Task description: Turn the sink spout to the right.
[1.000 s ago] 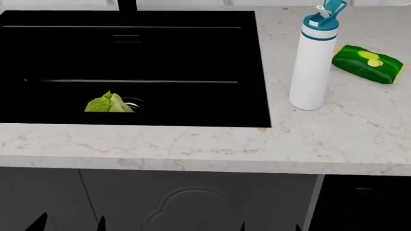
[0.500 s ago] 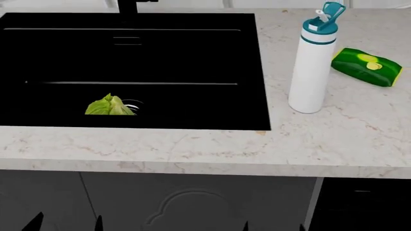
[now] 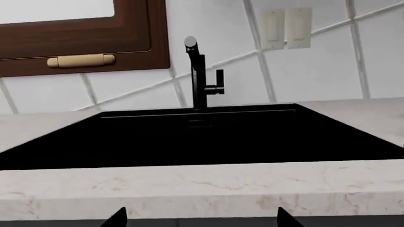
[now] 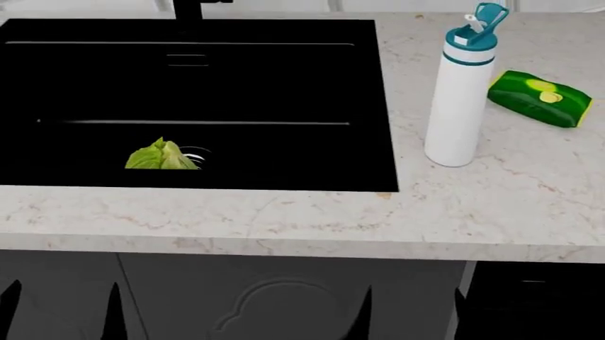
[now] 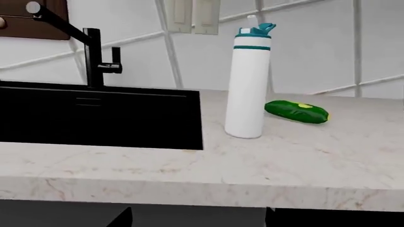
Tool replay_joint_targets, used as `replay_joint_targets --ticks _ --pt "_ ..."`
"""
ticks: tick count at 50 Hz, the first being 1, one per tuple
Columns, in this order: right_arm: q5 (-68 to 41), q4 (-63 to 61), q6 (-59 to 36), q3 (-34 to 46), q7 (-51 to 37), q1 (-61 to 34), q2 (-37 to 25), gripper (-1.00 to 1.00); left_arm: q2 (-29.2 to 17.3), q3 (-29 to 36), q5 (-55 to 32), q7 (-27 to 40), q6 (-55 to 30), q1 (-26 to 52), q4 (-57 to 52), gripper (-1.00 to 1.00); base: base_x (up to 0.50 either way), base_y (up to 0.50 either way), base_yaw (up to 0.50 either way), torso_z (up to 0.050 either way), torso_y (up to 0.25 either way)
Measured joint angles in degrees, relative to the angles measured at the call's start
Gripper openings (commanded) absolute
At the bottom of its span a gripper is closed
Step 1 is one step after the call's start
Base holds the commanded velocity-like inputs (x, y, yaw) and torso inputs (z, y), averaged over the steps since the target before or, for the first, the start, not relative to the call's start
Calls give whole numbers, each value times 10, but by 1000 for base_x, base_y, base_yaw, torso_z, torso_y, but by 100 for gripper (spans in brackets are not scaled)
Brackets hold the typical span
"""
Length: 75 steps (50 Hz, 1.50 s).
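Black fingertips of the left gripper stand spread apart and hold nothing, low before the cabinet front. Beyond and above it lies the sink, a lettuce leaf by its drain; the sink spout rises at the far rim, well apart from both grippers. Right gripper: likewise spread and holding nothing, below the counter. Beyond it stand a white bottle and, further right, a green packet.
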<state>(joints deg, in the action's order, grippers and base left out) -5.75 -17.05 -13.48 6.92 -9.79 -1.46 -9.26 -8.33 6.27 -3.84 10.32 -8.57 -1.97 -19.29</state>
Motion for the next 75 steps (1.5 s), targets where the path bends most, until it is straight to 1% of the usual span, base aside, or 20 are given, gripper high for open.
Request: replay_joint_targets --ticks 15,31,50,63,75 --pt "-11 -88 -82 -8 -7 -36 -22 100 -21 -11 -3 17 -103 35 -115 100 0 0 0 0 0" --pt "-20 -157 -158 -38 -17 -79 -55 100 -50 -50 -18 31 -194 71 -203 100 0 0 0 0 0" --pt "-32 -193 -206 -77 -29 -103 -79 100 -69 -88 -33 45 -249 88 -252 100 0 0 0 0 0" --pt "-39 -219 -247 -87 -33 -137 -93 100 -80 -101 -48 49 -299 126 -277 100 0 0 0 0 0" --pt "-43 -224 -257 -90 -35 -147 -99 100 -85 -101 -56 52 -322 150 -284 100 0 0 0 0 0"
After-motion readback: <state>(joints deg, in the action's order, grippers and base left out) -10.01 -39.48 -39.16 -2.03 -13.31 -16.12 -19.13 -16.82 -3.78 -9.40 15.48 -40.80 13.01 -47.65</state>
